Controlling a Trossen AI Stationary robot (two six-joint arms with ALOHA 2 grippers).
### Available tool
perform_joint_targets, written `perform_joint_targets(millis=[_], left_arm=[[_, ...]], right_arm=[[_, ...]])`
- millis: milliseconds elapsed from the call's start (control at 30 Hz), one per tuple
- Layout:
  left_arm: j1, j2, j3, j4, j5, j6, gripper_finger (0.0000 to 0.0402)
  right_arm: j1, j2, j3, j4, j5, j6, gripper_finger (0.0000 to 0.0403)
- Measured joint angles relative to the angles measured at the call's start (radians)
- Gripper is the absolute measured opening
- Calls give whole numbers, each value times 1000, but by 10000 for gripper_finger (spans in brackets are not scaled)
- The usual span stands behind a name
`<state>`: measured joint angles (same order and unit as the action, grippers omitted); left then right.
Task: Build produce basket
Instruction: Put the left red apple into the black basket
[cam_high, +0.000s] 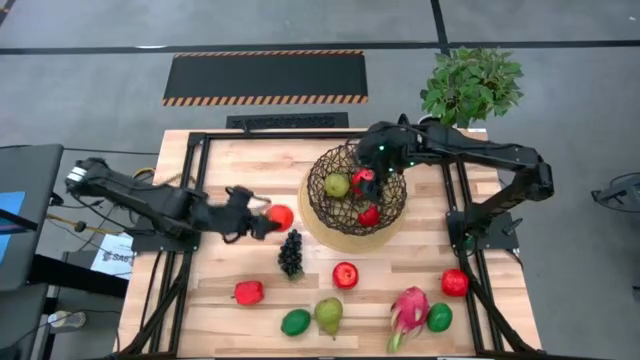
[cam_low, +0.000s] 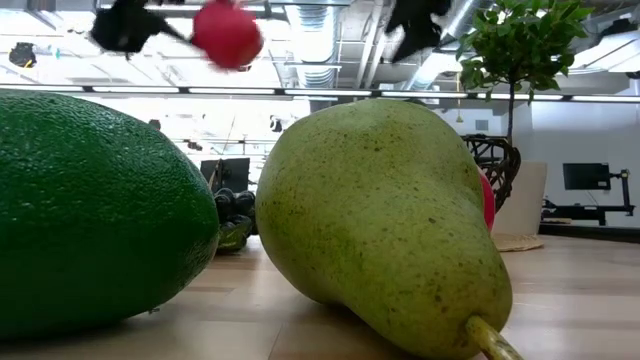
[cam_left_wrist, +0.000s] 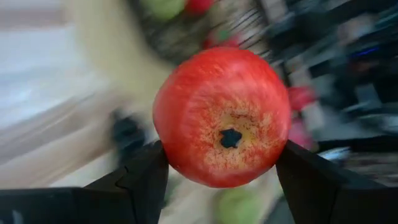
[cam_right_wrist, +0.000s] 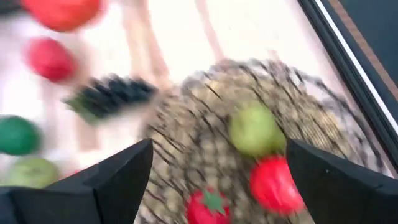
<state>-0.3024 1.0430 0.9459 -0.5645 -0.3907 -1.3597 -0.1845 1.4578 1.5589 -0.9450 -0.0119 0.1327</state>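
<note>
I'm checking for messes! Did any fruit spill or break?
Nothing stands out. The basket sits upright with fruit inside, the other fruits rest whole on the table, and the left gripper holds a red apple.

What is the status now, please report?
Left gripper shut on red apple, raised beside the basket. Right gripper open above basket, empty. Path clear; grape bunch lies below.

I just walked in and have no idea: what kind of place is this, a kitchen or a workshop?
Probably a robotics lab or workshop, not a kitchen: a wooden table in a black frame, hazard-striped floor mat, exposed ceiling pipes, and monitors behind.
</note>
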Motion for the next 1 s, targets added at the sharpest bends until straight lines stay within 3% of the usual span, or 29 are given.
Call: perform_joint_targets(millis=[167, 300, 733, 800, 1000], left_arm=[[60, -82, 0, 249, 28, 138, 239], [105, -112, 1, 404, 96, 213, 239], [196, -80, 2, 619, 223, 240, 239], [203, -77, 2, 635, 236, 244, 239], [219, -56, 46, 652, 265, 279, 239]], right_arm=[[38, 0, 74, 108, -83, -36, 383], [77, 0, 145, 169, -91, -108, 383], [185, 0, 236, 386, -63, -297, 383], [201, 0, 236, 386, -29, -351, 383], [259, 3, 235, 438, 202, -489, 397]])
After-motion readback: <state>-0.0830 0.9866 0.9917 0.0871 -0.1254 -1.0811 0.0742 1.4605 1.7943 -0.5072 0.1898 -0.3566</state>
